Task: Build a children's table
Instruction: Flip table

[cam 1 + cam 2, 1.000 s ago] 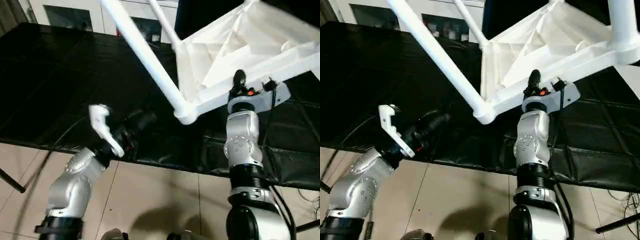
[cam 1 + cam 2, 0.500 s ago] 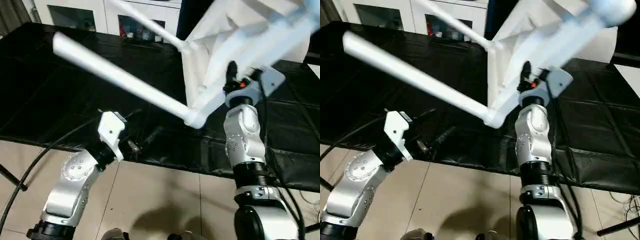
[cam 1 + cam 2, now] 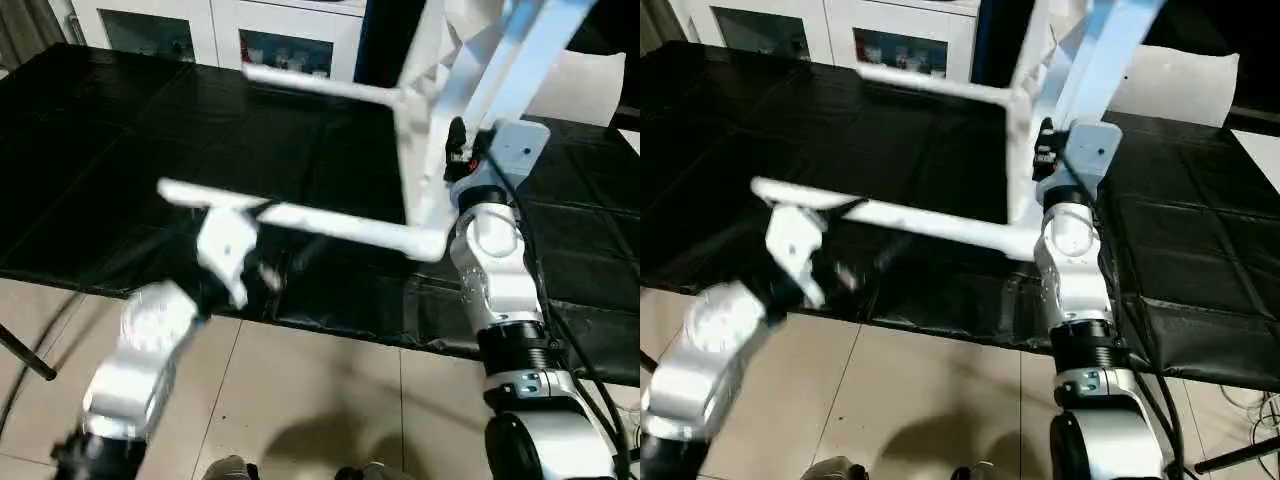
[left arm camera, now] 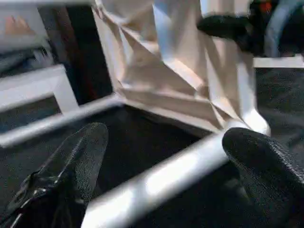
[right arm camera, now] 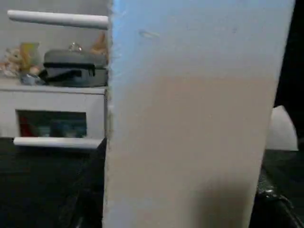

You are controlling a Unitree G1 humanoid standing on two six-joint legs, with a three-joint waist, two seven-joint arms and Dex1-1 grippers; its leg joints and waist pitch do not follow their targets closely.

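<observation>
The right gripper (image 3: 458,150) is clamped on the rim of the tabletop (image 3: 470,70), holding the whole thing tipped up on edge over the black table (image 3: 120,130). The rim sits between its fingers, so that's a real grip, not just a nudge. The right wrist view has the flat white face of the tabletop (image 5: 194,118) right up against the lens.

The left gripper (image 4: 166,161) has its jaws spread wide, one finger (image 4: 78,156) on each side of the near leg (image 3: 330,225), not closed on it. That leg runs out sideways from the tabletop's lower corner socket (image 3: 432,243), and a second leg (image 3: 320,88) sticks out of the corner above it.

The job looks well along, with at least those two legs seated. The step in hand reads as the robot turning the table toward standing it on its legs.

To do it well, the left gripper should close around the near leg squarely, close to the tabletop rather than out at the tip, so the leg doesn't lever out of its socket. The right grip should stay firm on the rim while the table swings, or the thing could twist and drop.
</observation>
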